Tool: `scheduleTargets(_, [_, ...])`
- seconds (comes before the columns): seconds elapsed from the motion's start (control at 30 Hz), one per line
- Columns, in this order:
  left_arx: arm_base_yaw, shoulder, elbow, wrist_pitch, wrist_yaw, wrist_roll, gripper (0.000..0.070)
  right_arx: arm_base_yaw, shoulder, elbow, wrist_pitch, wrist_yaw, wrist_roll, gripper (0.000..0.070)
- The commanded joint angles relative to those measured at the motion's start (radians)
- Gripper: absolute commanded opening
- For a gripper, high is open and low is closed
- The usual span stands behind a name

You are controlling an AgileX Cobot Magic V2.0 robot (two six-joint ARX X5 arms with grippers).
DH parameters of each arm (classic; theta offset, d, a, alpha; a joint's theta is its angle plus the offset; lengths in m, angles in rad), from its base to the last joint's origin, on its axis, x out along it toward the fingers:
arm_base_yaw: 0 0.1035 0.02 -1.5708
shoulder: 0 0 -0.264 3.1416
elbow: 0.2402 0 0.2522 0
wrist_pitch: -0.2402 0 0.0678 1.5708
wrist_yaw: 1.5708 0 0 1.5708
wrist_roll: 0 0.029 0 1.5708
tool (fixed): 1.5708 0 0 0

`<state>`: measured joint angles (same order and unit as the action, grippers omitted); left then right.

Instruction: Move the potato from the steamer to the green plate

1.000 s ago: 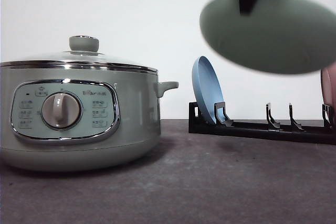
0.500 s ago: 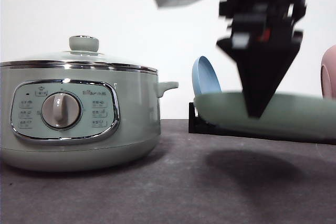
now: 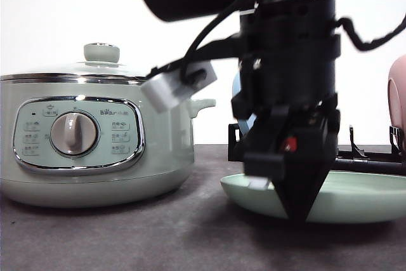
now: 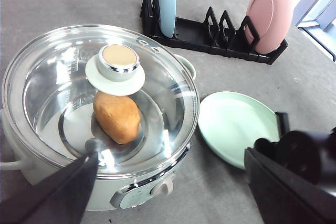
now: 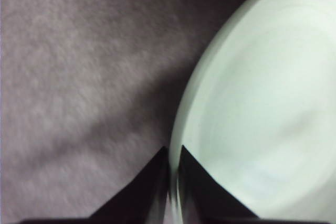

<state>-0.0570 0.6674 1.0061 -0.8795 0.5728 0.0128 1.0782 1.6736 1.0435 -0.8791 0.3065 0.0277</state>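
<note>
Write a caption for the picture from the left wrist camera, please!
A potato sits under the glass lid of the steamer, beside the green plate on the table.

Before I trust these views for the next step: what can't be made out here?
- Front view: the right arm's body hides the middle of the green plate.
- Front view: the steamer wall hides the potato.
- Left wrist view: the left gripper's finger bases are cut off by the frame edge.
</note>
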Motion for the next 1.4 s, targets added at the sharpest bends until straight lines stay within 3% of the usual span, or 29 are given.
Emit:
scheduleTargets(0.0, [-0.002, 0.005, 0.021, 0.011, 0.002, 0.010, 0.0572, 0.012, 0.026, 0.008, 0.012, -0.046, 0.015, 0.0021])
scheduleTargets(0.17, [-0.002, 0.005, 0.021, 0.010, 0.002, 0.010, 0.0572, 0.012, 0.027, 0.009, 0.039, -0.078, 0.022, 0.0226])
scheduleTargets(0.47, [-0.002, 0.005, 0.021, 0.011, 0.002, 0.010, 0.0572, 0.010, -0.024, 0.015, 0.030, -0.078, 0.017, 0.0238])
scheduleTargets(0.77, [-0.002, 0.005, 0.021, 0.010, 0.002, 0.009, 0.0572, -0.045, -0.231, 0.097, 0.000, -0.125, 0.014, 0.0238])
scheduleTargets(1.07, [-0.002, 0.005, 0.021, 0.010, 0.002, 0.004, 0.0572, -0.206, -0.394, 0.226, 0.034, -0.353, -0.010, 0.0238])
scheduleTargets(1.37, [-0.002, 0.005, 0.021, 0.008, 0.002, 0.001, 0.0572, -0.347, -0.434, 0.306, 0.082, -0.733, -0.013, 0.0238])
